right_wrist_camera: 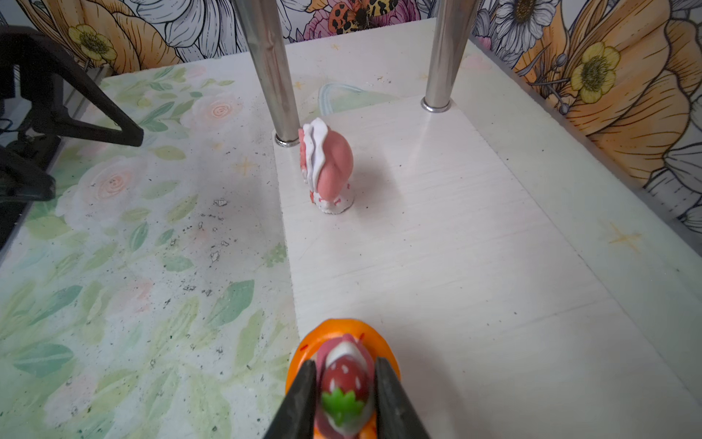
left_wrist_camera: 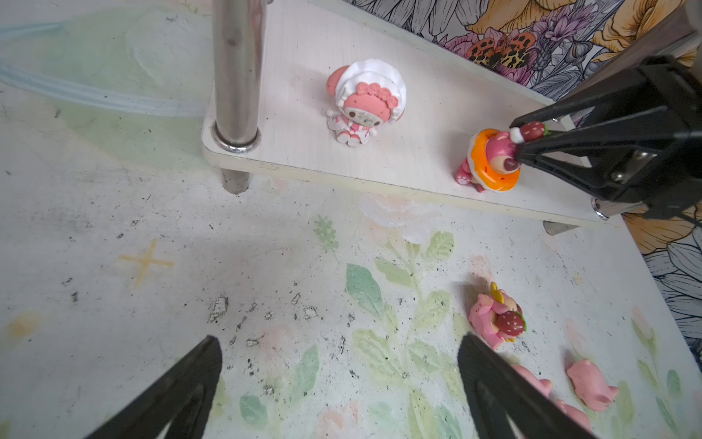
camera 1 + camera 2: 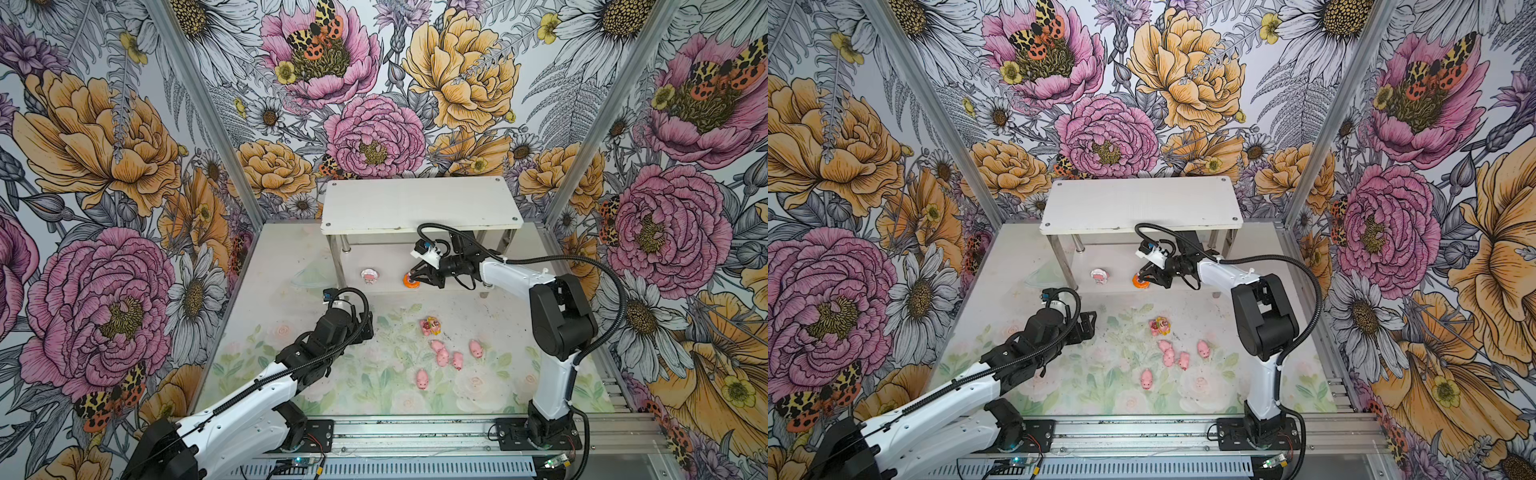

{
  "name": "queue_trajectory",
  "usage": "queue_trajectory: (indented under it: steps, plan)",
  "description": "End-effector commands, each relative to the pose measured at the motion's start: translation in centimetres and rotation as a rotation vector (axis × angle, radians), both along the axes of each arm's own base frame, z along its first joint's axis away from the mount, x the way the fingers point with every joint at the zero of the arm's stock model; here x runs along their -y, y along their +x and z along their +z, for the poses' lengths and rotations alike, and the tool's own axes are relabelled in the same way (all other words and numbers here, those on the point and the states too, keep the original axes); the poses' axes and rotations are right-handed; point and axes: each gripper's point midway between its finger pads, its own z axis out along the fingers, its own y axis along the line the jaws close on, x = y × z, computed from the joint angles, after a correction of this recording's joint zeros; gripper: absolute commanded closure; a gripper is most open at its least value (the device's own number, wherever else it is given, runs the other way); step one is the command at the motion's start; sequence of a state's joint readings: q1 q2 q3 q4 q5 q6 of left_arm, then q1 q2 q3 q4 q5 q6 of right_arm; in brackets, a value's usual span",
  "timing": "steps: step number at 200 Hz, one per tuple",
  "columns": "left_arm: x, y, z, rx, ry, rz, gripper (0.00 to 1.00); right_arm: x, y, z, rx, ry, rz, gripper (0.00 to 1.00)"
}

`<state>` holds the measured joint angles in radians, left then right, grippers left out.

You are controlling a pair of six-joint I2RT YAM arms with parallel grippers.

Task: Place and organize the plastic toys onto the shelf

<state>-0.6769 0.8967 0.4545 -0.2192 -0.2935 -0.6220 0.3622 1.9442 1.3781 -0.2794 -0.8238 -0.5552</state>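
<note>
right arm (image 3: 512,275) reaches under shelf (image 3: 419,203) top | right hand (image 3: 412,275) narrow, fingers touching orange toy (image 2: 494,179) on lower tier, grip unclear | left hand (image 2: 338,342) spread, empty, over tabletop (image 3: 353,386) | pigs (image 3: 442,356) on tabletop

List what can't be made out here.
Whether the right gripper grips the orange-rimmed toy: pad contact unclear, right wrist view.
Rear of the shelf lower tier: under its top board, both top views.
Some pigs: behind a finger of the left gripper and the frame edge, left wrist view.
</note>
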Motion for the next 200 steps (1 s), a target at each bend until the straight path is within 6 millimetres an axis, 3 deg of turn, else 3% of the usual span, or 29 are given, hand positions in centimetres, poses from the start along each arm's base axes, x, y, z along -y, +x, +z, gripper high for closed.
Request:
queue_trajectory:
  steps: [1,161,186,200]
  plan:
    - [0.5,0.5,1.7,0.038,-0.031,-0.013,0.01,0.0,0.6,-0.3,-0.012,-0.004,-0.011,0.68]
    - [0.5,0.5,1.6,0.037,-0.029,-0.017,0.02,-0.3,1.3,-0.4,-0.045,0.009,-0.029,0.61]
    - [0.5,0.5,1.6,0.037,-0.028,-0.017,0.01,-0.2,1.6,-0.2,-0.052,0.010,-0.047,0.46]
    - [0.6,0.5,1.6,0.036,-0.029,-0.017,0.01,-0.3,1.5,0.0,-0.059,0.018,-0.045,0.44]
